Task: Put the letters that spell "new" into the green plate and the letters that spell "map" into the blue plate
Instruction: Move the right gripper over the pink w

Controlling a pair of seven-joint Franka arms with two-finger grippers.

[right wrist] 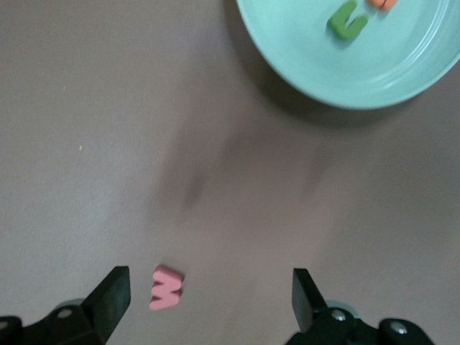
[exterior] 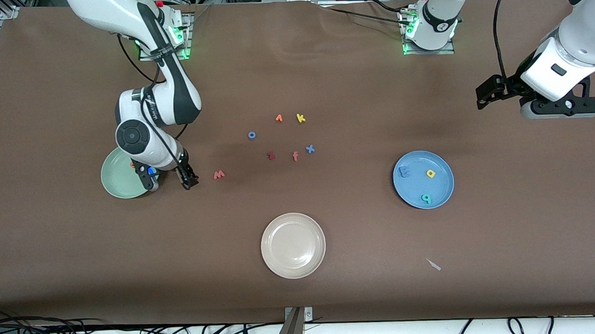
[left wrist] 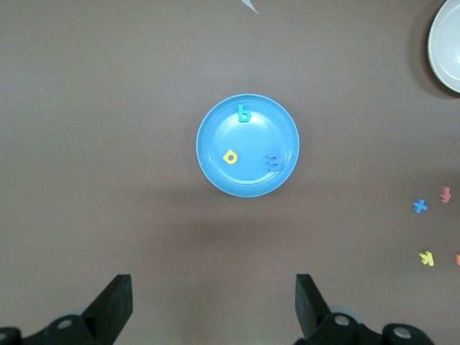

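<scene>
The salmon "w" (exterior: 219, 175) (right wrist: 167, 287) lies on the table beside the green plate (exterior: 117, 184) (right wrist: 316, 72). My right gripper (exterior: 170, 184) (right wrist: 208, 305) hangs open low over the table between plate and "w", nothing between its fingers. In that plate lie the green "n" (right wrist: 347, 20) and the orange "e" (right wrist: 381, 3). The blue plate (exterior: 441, 186) (left wrist: 248, 183) holds the blue "m" (exterior: 404, 171) (left wrist: 274, 162), yellow "a" (exterior: 431, 173) (left wrist: 230, 157) and teal "p" (exterior: 426, 198) (left wrist: 244, 113). My left gripper (exterior: 562, 108) (left wrist: 212, 309) waits open and empty, high over the left arm's end of the table.
A beige plate (exterior: 294, 267) sits nearer the front camera at mid-table. Loose letters lie in the middle: an orange one (exterior: 279, 118), yellow "k" (exterior: 301, 118), blue "o" (exterior: 251, 135), blue "x" (exterior: 310, 149), dark red "z" (exterior: 271, 156), salmon "f" (exterior: 295, 156).
</scene>
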